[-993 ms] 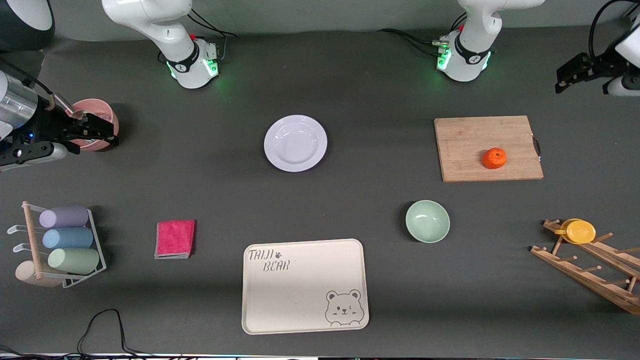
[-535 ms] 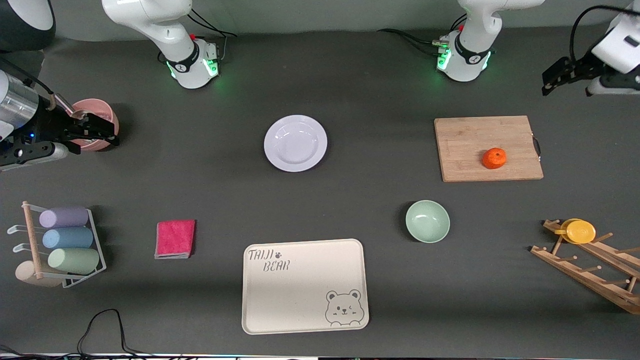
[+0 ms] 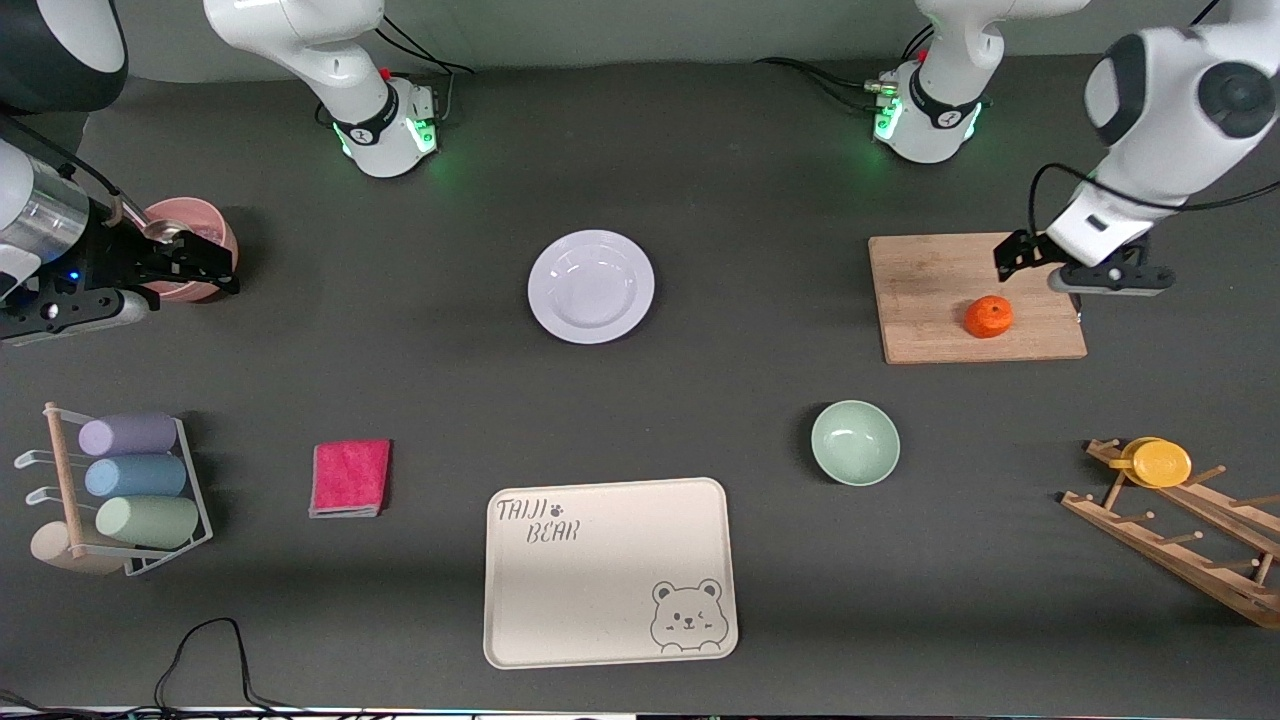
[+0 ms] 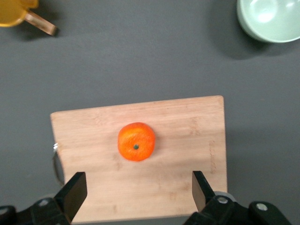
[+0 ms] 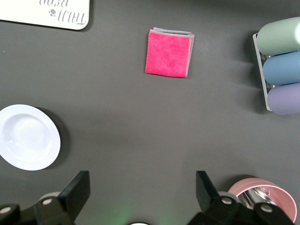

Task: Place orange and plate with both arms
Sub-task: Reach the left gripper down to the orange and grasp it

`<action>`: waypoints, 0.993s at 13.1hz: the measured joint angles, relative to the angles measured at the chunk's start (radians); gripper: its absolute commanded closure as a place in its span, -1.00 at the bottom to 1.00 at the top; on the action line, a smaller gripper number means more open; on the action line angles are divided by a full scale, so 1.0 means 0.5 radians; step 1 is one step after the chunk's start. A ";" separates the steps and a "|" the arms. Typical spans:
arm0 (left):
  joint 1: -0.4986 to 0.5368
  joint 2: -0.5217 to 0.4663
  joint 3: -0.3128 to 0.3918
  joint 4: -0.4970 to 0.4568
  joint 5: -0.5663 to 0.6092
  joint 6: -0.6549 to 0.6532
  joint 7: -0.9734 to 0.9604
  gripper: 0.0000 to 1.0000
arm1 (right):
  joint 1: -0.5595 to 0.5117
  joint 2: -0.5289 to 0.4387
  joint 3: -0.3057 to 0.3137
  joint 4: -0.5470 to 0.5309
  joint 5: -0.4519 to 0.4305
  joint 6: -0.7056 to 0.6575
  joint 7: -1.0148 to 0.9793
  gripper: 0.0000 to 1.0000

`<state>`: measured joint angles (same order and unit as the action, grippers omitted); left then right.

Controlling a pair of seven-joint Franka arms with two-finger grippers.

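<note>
Pink bowl (image 3: 190,248) partly hidden by right hand (image 3: 205,272).

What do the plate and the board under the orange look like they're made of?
The plate looks like glazed ceramic or melamine: pale lavender-white, with glossy highlights on its rim; which one is unclear. The cutting board looks like bamboo or light wood, matte, with visible grain strips. The orange on it has dimpled, slightly shiny peel.
</note>
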<state>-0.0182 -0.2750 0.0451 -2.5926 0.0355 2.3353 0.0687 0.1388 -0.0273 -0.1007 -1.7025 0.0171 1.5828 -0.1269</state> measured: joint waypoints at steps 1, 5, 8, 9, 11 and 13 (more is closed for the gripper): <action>0.005 0.070 0.002 -0.093 0.000 0.194 0.000 -1.00 | 0.003 0.001 0.000 0.000 0.000 0.000 0.000 -1.00; 0.055 0.358 0.004 -0.241 0.003 0.650 0.021 -1.00 | 0.034 0.001 0.006 0.001 0.002 0.000 0.002 -1.00; 0.060 0.501 0.004 -0.243 0.004 0.797 0.021 -1.00 | 0.040 0.001 0.007 0.002 0.014 0.000 0.002 -1.00; 0.061 0.547 0.004 -0.244 0.004 0.838 0.021 -1.00 | 0.040 0.001 0.007 0.002 0.019 0.000 0.002 -1.00; 0.061 0.633 0.004 -0.245 0.004 0.895 0.021 -1.00 | 0.040 0.003 0.007 0.001 0.021 -0.007 0.002 -1.00; 0.063 0.691 0.004 -0.245 0.005 0.914 0.021 -1.00 | 0.040 0.006 0.007 0.001 0.023 -0.062 0.002 -1.00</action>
<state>0.0131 0.0704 0.0470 -2.7150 0.0378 2.7921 0.0792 0.1589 -0.0244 -0.0971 -1.7020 0.0283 1.5517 -0.1258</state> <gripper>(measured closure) 0.000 0.000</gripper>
